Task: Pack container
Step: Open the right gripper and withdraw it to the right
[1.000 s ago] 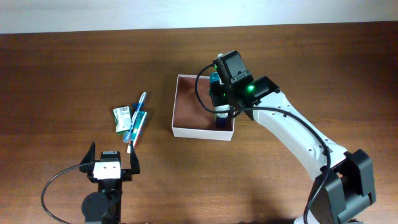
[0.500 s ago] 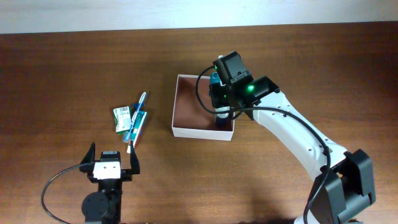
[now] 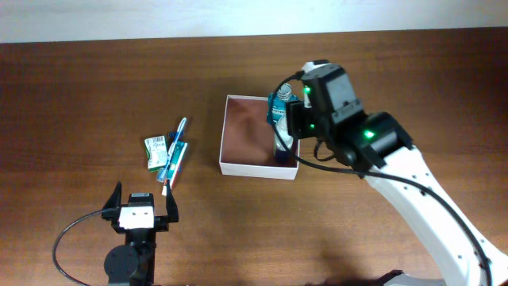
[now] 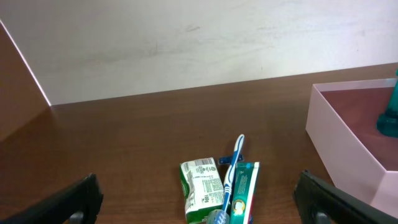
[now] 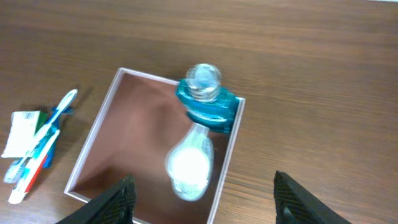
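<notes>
Across the bench [image 3: 95,87] runs a dark brown wood grain with a dull sheen, and at its far edge rises a plain off-white wall [image 4: 186,43] with a few faint scuffs.

My left hand [image 3: 144,205] sits low near the front edge, its fingers spread wide with nothing between them. Just ahead of it lies a small cluster. A blue-and-white toothbrush [image 4: 233,165] rests across a teal toothpaste box [image 4: 244,193], with a green-and-white packet [image 4: 200,190] touching the box on its left. The packet carries fine print and what looks like a barcode. The box has some red lettering. I can read none of it.

The container [image 3: 250,135] stands to the right of that cluster and well apart from it, square and shallow, with thin white walls and a reddish-brown floor. Against its right wall are two bottles. A teal bottle [image 5: 208,106] with a clear round cap stands in the far right corner. A white bottle [image 5: 189,165] sits just beside it toward me, too blurred to show any label.

My right hand [image 5: 204,186] hangs above that side of the container, fingers wide apart and clear of both bottles, gripping nothing.
</notes>
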